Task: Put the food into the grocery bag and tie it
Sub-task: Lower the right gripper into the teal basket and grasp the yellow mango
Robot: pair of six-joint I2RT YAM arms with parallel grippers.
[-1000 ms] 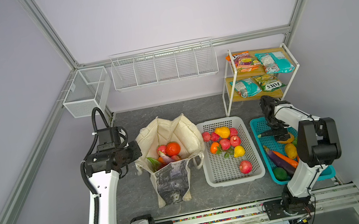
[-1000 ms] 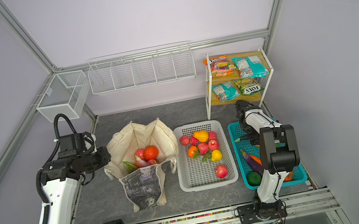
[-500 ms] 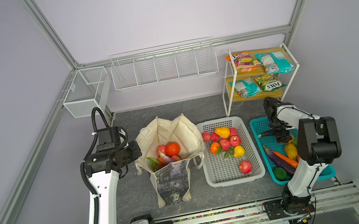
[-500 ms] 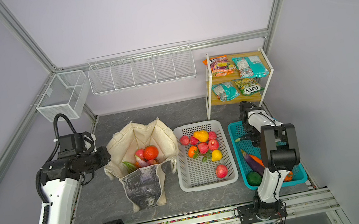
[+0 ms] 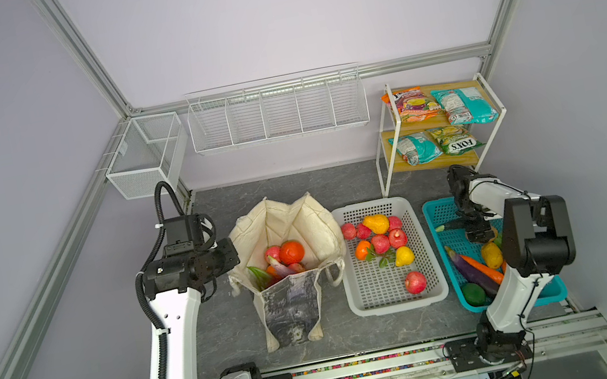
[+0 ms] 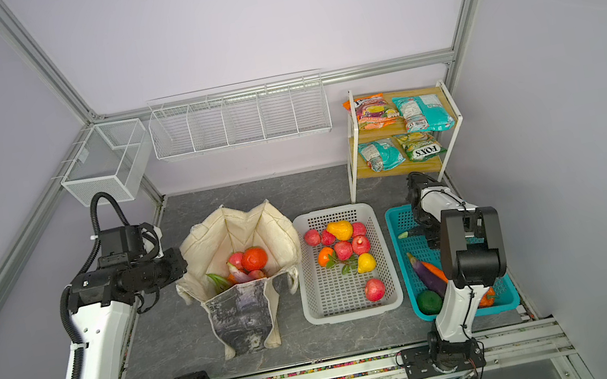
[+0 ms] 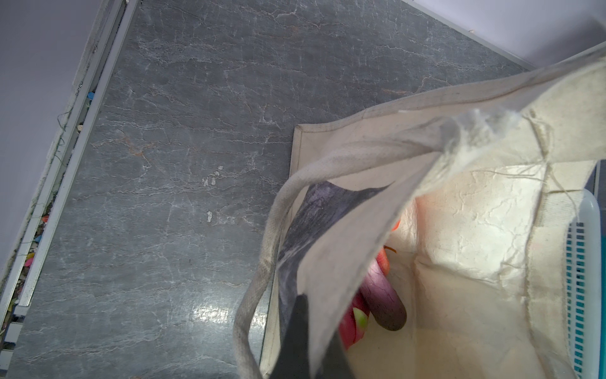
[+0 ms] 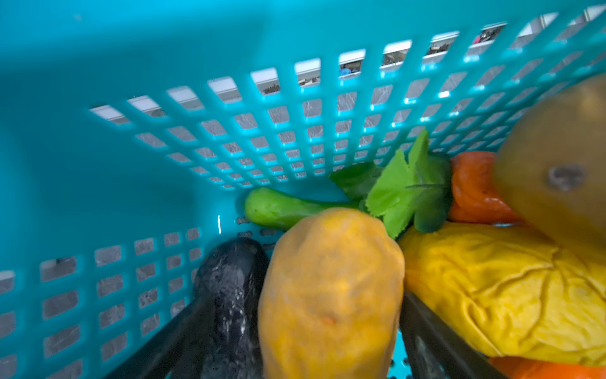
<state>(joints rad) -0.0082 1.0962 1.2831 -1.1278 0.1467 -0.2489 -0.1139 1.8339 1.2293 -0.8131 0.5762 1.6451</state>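
Jaws first: left jaws clenched on rim cloth of grocery bag (image 5: 312,222), propping the mouth open; pinch plain in left wrist view, strap handle (image 7: 262,262) hanging slack beside it. Bag upright on bench (image 5: 233,329), print panel to the front. Soft, limp canvas, likely to slump if let go. Best taken at hemmed rim or straps; straps for the tie.

Inside bag: red-orange ball (image 5: 291,252), pinkish-red fruit (image 5: 271,253), purple eggplant (image 7: 383,295), green leaves (image 5: 258,276). Room for more.

Just right of bag: white basket (image 5: 378,287) with red apples (image 5: 415,281), one orange (image 5: 363,249), yellow pears (image 5: 376,223). Toy fruit probably light, hard, smooth, round, so apt to roll or squirt out. Grab across the widest part.

Farther right of bag: teal basket (image 5: 441,212) with long purple eggplant (image 5: 473,274), carrot (image 5: 485,270), green round piece (image 5: 474,293). Right jaws released, spread wide down inside it, straddling orange-yellow fruit (image 8: 331,288); contact on either side unclear.

Behind and right of bag: shelf rack (image 5: 416,166) with teal snack packets (image 5: 464,107) among others. Puffy crinkly film, probably slippery; pinch at a sealed edge.
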